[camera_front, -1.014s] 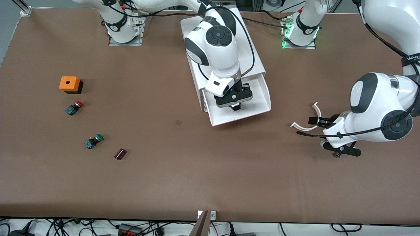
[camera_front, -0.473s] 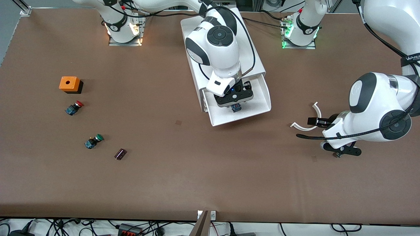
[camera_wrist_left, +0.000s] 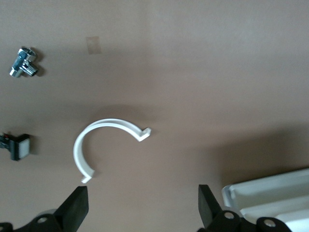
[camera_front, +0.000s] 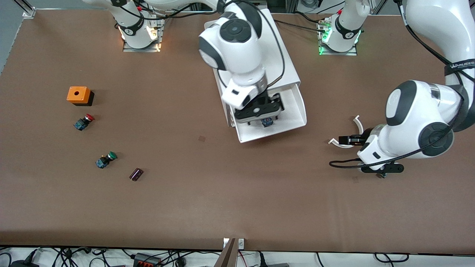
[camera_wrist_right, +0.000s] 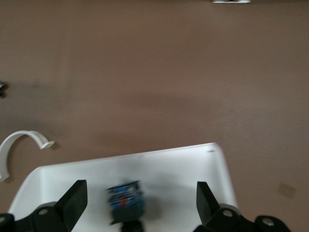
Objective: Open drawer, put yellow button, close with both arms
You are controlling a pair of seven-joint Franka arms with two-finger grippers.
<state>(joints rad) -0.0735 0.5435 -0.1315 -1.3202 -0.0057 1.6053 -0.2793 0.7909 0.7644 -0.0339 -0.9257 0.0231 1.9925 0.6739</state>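
Observation:
The white cabinet (camera_front: 284, 55) has its top drawer (camera_front: 295, 111) pulled open; the drawer also shows in the right wrist view (camera_wrist_right: 193, 169). The yellow button (camera_front: 266, 122) lies in the drawer on its side. Only its blue-and-black body (camera_wrist_right: 126, 200) shows; the cap is hidden. My right gripper (camera_front: 258, 118) hangs open just over the button, its fingers apart on either side (camera_wrist_right: 141, 195) and not touching it. My left gripper (camera_front: 347, 140) waits open and empty (camera_wrist_left: 143, 200) above the table beside a white curved piece (camera_wrist_left: 101, 128), toward the left arm's end.
The white curved piece (camera_front: 357, 122) lies between the drawer and the left gripper. A small metal fitting (camera_wrist_left: 23, 62) lies near it. An orange box (camera_front: 78, 95), a red-capped button (camera_front: 84, 121), a green-capped button (camera_front: 105, 159) and a dark cylinder (camera_front: 136, 174) lie toward the right arm's end.
My right gripper has opened, lifted off the button and shifted a little toward the right arm's end. The button stays in the drawer. My left arm has edged toward the drawer.

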